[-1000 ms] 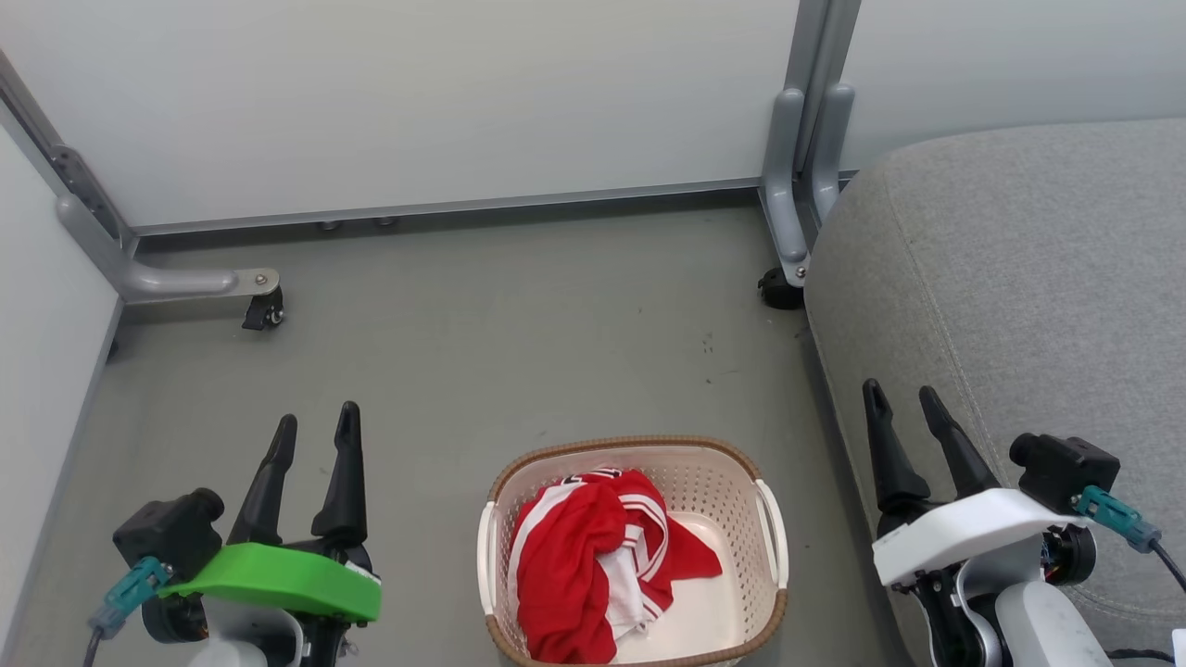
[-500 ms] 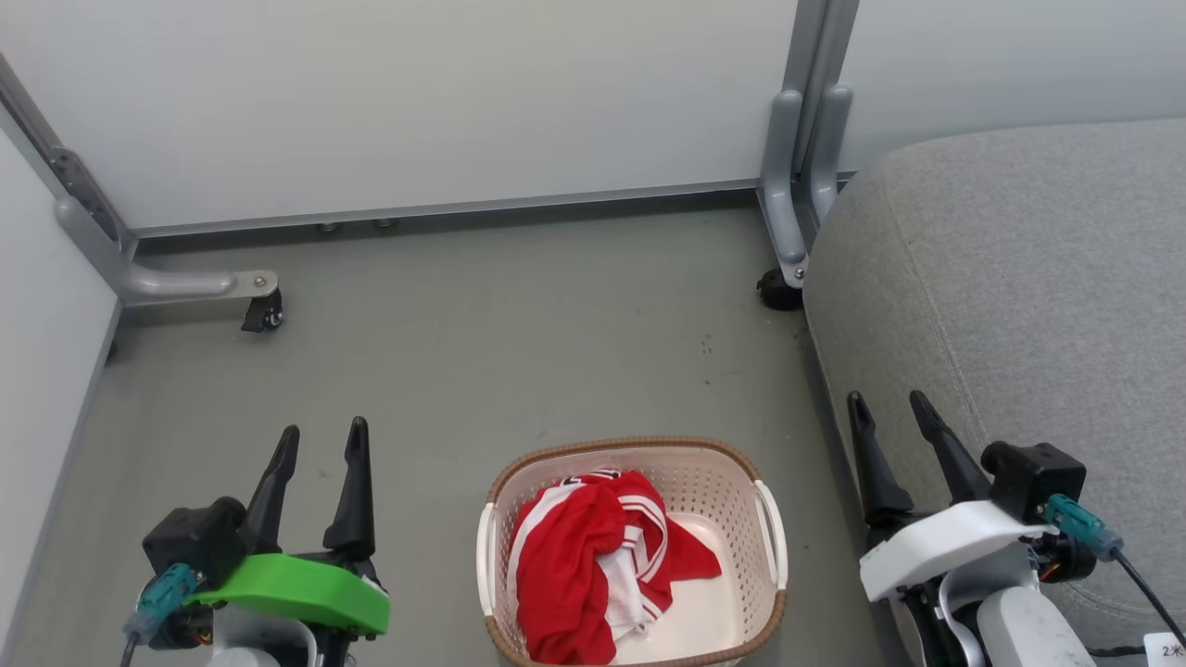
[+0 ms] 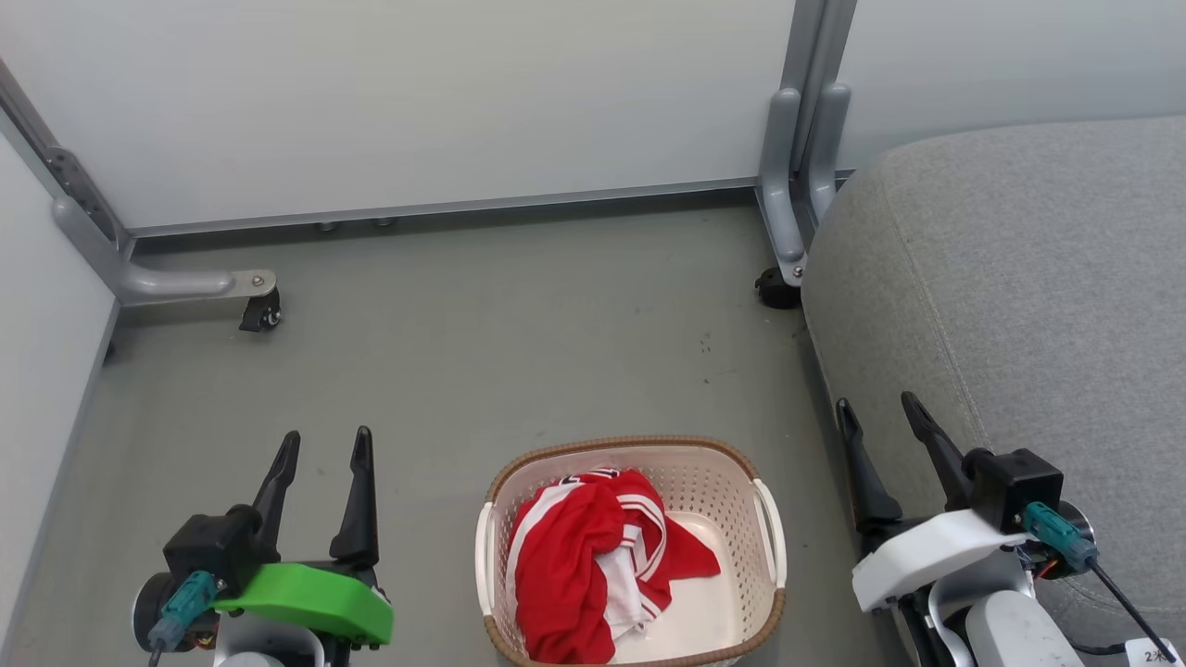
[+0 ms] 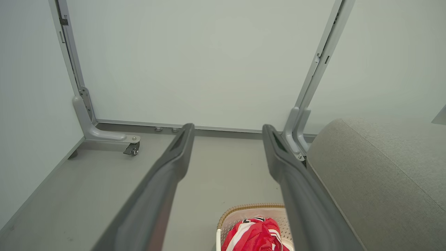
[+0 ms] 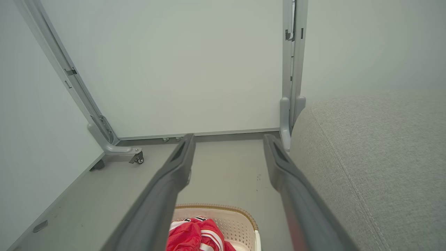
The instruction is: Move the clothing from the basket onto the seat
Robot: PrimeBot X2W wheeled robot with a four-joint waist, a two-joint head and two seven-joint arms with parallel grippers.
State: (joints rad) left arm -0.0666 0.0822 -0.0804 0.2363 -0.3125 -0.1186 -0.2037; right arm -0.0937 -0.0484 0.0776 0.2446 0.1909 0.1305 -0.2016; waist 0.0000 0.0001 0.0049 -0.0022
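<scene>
Plainly both jaws stood wide, empty: left gripper [image 3: 327, 434] and right gripper [image 3: 875, 400] flanked basket [image 3: 639, 443]. Heaped clothing [image 3: 579, 565] lay in basket's left half, inboard of both, nearer robot; left gripper seemed closer; seat [image 3: 1019, 278] beside right gripper.

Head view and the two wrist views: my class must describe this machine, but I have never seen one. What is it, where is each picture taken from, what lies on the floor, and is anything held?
It is a wheeled robot with two arms, each ending in a two-fingered pincer. The head view looks down from its head: the left pincer, with a green cover, is at lower left, and the right pincer, with a white cover, at lower right. The wrist views come from a camera on each wrist, looking along that arm's own pincer. On the grey floor stands a cream laundry basket with a brown rim, holding crumpled red clothing with white stripes. At the right is a grey upholstered seat. Both pincers are open and hold nothing.
</scene>
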